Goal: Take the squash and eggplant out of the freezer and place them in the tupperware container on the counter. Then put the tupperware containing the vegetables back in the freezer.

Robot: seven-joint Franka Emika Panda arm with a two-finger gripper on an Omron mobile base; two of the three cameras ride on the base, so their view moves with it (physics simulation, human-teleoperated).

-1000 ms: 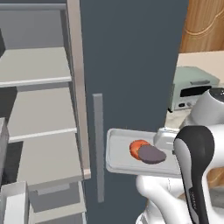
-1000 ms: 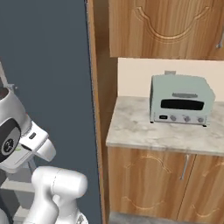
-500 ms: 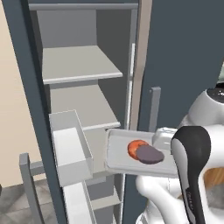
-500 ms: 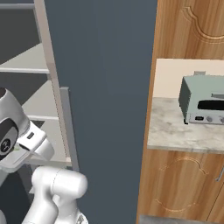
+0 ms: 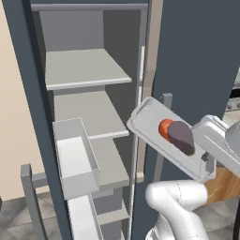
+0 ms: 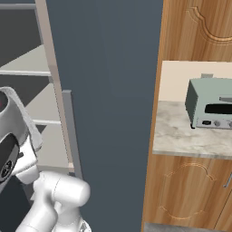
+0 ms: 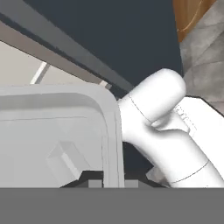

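Note:
The tupperware container (image 5: 154,126) hangs tilted in front of the open freezer (image 5: 84,70), its far end raised toward the shelves. Inside it lie the orange-red squash (image 5: 165,128) and, touching it, the dark purple eggplant (image 5: 181,138), both near the middle. My gripper (image 5: 202,165) is shut on the container's lower right rim. In the hand view my gripper (image 7: 107,180) pinches the pale rim of the tupperware container (image 7: 110,127). The counter (image 6: 190,136) lies to the right of the freezer door (image 6: 113,90).
A pale bin is fixed to the inside of the open freezer door at lower left. The freezer door's grey bar handle (image 6: 72,131) is close to my arm. A mint-green toaster oven (image 6: 210,102) sits on the counter. Brown cabinet doors (image 6: 186,190) are below it.
Both base views have swung from the counter toward the open freezer, so the base moved. The container with both vegetables has gone from level and low to tilted and higher.

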